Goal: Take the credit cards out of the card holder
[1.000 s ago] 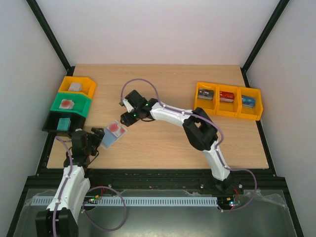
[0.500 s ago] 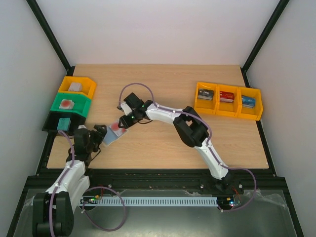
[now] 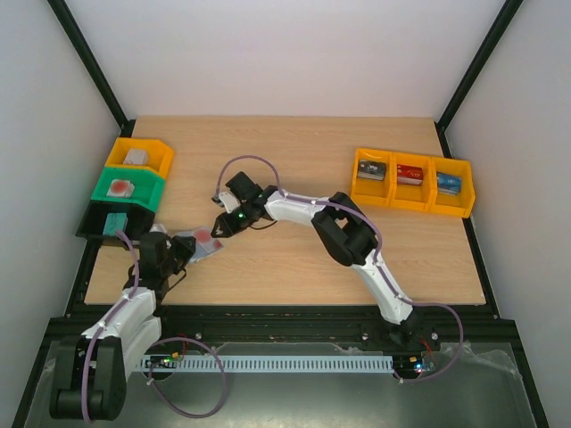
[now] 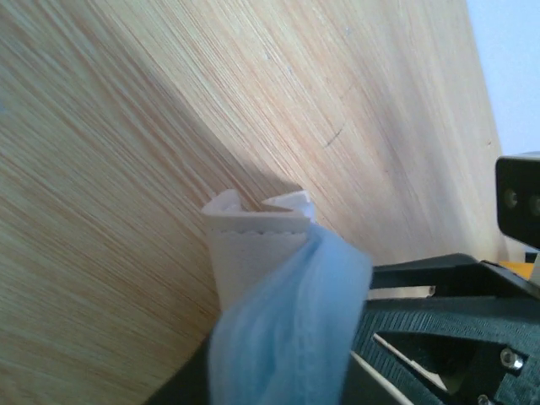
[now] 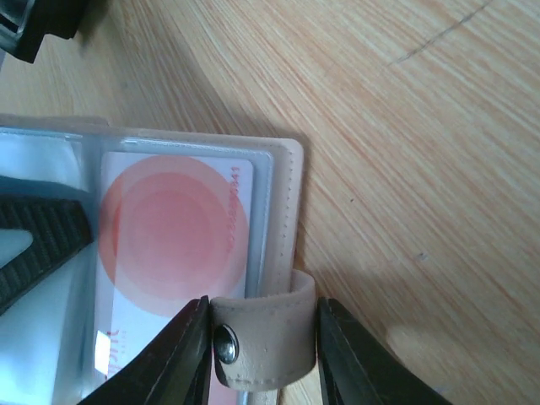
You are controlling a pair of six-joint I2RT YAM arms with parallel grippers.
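The card holder (image 3: 198, 244) lies open near the table's front left, beige outside and blue inside. A red credit card (image 3: 207, 236) sits in its clear pocket and shows left of centre in the right wrist view (image 5: 173, 232). My left gripper (image 3: 178, 248) is shut on the holder's left half. In the left wrist view, blue lining (image 4: 287, 337) and a beige edge (image 4: 253, 245) stick out past the dark fingers (image 4: 422, 295). My right gripper (image 3: 220, 225) (image 5: 261, 346) pinches the beige snap tab (image 5: 263, 333), with a jaw pressed against each side.
Three joined yellow bins (image 3: 412, 183) holding small items stand at the back right. A yellow bin (image 3: 138, 156), a green bin (image 3: 125, 187) and a black bin (image 3: 111, 221) are stacked along the left edge, close behind the left gripper. The table's front edge is just below the holder.
The left gripper has gone from wide open to shut on the holder's left side. The right gripper has come down and left and narrowed onto the snap tab.
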